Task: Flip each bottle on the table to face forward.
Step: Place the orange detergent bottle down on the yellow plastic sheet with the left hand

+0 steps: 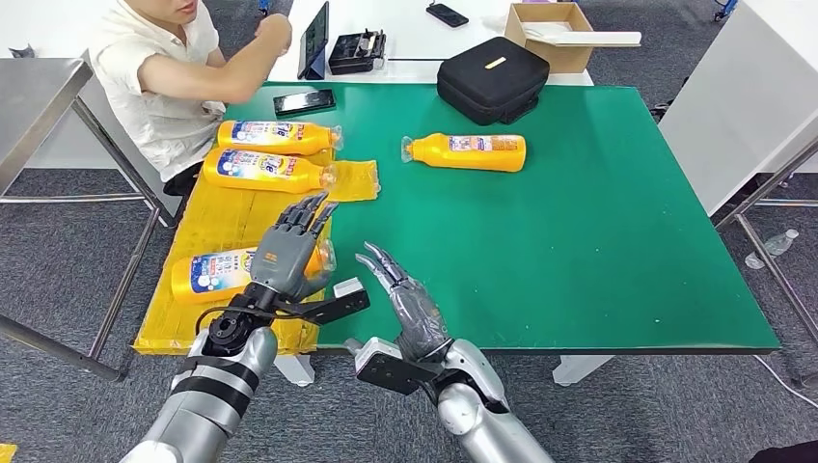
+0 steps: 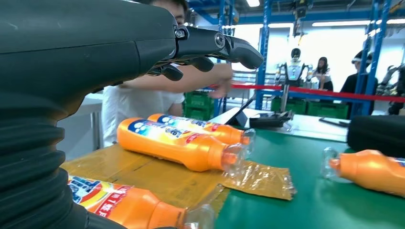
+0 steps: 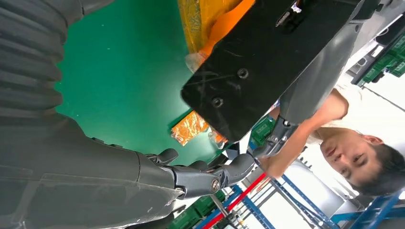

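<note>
your left hand (image 1: 289, 253) hovered open and empty over the nearest bottle (image 1: 214, 272) lying on the yellow sheet (image 1: 231, 217); it looked full, heavy and slick, so its mid-body seemed the safest hold.

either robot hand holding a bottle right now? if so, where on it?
Nothing is held. The left robot hand hovers with fingers spread above the nearest bottle; the right robot hand is open over the green table.
</note>
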Available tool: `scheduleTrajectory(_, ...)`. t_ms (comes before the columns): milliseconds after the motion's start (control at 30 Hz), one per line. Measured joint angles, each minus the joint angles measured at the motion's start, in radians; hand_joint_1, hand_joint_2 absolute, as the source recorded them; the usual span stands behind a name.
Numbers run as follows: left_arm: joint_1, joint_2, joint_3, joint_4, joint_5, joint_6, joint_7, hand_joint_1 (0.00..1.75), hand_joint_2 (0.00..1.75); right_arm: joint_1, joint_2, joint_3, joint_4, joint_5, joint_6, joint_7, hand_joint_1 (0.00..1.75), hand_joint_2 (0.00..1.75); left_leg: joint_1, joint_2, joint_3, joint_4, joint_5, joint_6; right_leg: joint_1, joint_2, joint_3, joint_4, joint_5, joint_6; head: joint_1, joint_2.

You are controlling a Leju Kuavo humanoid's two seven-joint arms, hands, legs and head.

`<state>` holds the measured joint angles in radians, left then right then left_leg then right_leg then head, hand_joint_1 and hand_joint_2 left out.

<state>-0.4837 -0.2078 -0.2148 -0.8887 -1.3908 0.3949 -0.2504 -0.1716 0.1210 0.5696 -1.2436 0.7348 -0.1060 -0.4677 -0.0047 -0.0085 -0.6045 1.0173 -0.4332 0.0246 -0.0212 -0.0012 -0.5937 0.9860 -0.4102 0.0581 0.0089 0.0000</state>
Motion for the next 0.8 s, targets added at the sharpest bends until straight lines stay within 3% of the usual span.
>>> scheduleTrajectory(267,0.05,-0.002,-0.026,-0.089,0.121,-0.019,-0.012,0.0,1.75,0.043,0.002,-0.014,-0.076,-0.006,-0.029,-0.02,0.0,1.75,0.0,0.0,0.0,0.0,0.0,0.0,0.0,0.0,0.0,0.0,0.0,0.0,0.0,0.0)
scheduleTrajectory(500,0.163,-0.043,0.037,-0.307,0.379,-0.124,-0.051,0.0,1.75,0.168,0.029,-0.103,-0.354,-0.057,-0.072,-0.057,0.0,1.75,0.0,0.0,-0.002,0.0,-0.001,0.0,0.0,0.0,-0.002,0.0,0.0,0.0,0.0,0.0)
scheduleTrajectory(800,0.214,-0.074,0.077,-0.435,0.422,-0.148,-0.053,0.0,1.75,0.229,0.055,-0.175,-0.508,-0.061,-0.072,-0.072,0.0,1.75,0.0,0.0,-0.002,0.0,-0.001,0.0,0.0,0.0,-0.002,-0.001,0.0,0.0,0.0,0.0)
